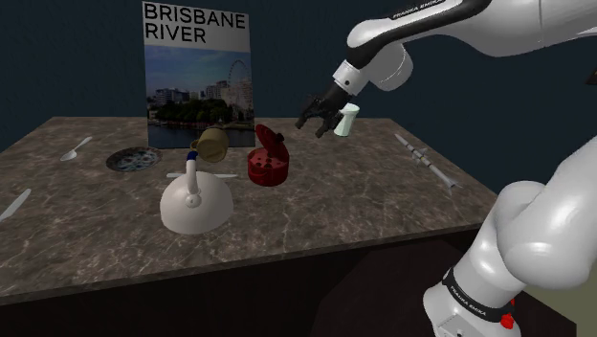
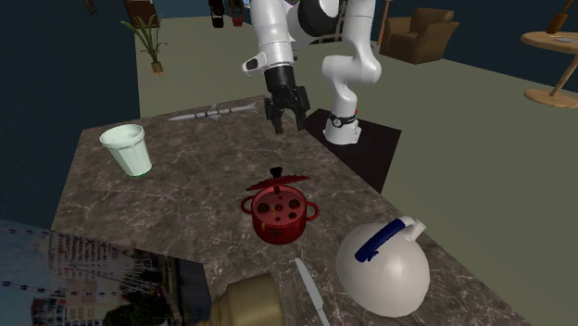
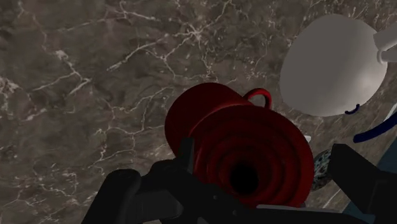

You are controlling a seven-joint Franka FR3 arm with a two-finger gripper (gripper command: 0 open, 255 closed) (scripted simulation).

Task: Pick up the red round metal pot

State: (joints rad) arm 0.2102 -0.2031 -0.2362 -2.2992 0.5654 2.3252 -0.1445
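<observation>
Red round pot (image 2: pixel 280 213), hole-dotted top, on veined marbled table (image 2: pixel 185 190)

Dark marbled tabletop (image 1: pixel 383 211), red pot (image 1: pixel 267 167) stood near its middle, white kettle (image 1: pixel 195 203) just beside it, brass-coloured jug (image 1: pixel 211 144) near both, pale green cup (image 2: pixel 127 149) apart, poster (image 1: pixel 196 67) upright at one edge, spoon (image 1: pixel 75 149) and knife (image 1: pixel 426 161) lay at the same end.

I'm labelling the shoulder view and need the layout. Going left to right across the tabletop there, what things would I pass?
White flat utensil → white spoon → round grey perforated disc → white domed kettle → red round pot → pale green cup → grey finned rocket-like object.
</observation>
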